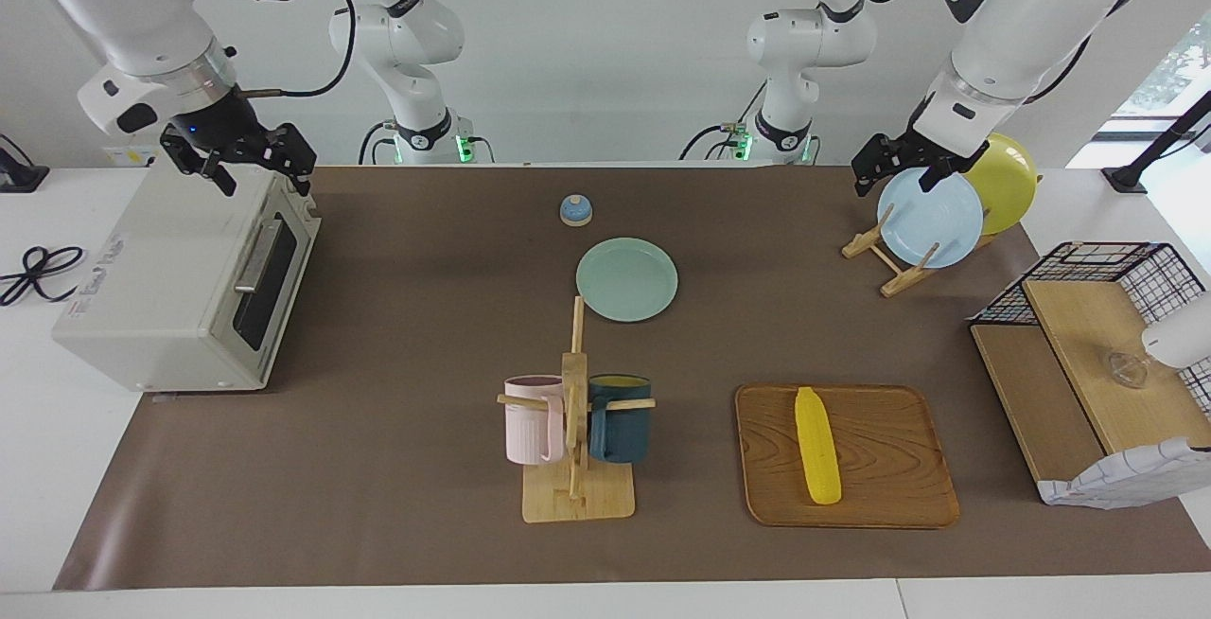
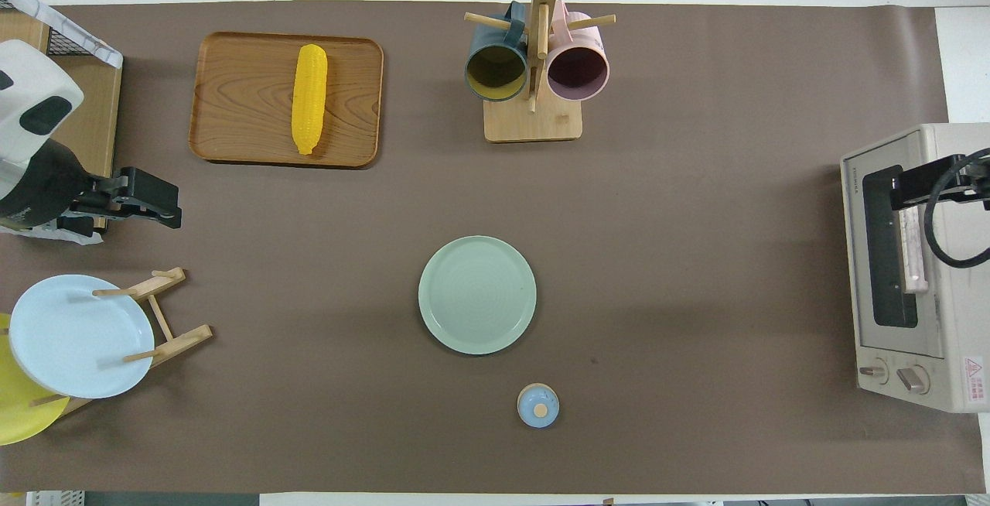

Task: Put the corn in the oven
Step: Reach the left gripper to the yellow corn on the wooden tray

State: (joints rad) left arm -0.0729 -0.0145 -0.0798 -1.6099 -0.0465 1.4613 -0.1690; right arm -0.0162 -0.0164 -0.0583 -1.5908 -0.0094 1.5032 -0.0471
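The left gripper (image 1: 903, 168), at the upper right of the facing view, hangs with its fingers apart and nothing between them, over the wooden rack holding a pale blue plate (image 1: 932, 219) and a round yellow plate (image 1: 1005, 182). The right gripper (image 1: 248, 157), at the upper left, likewise has its fingers spread and empty, and hovers over the top of the boxy off-white toaster oven (image 1: 156, 288), whose dark glass door with its metal bar handle is shut. The bright yellow, bumpy corn cob (image 1: 816, 446) lies on a rounded wooden tray (image 1: 889, 458) at the lower right of that view, toward the left arm's end of the table, so the left gripper looks much the nearer; the cob lies straight down the frame from it. Its long axis runs roughly up and down the frame, toward and away from the robots, so the fingers would likely close across its width. Nothing lies between gripper and cob. A wooden mug tree with a pink mug (image 1: 533, 419) and a dark blue mug (image 1: 620, 417), a pale green plate (image 1: 626, 279) and a small blue knobbed lid (image 1: 575, 210) occupy the middle, along the way to the oven.
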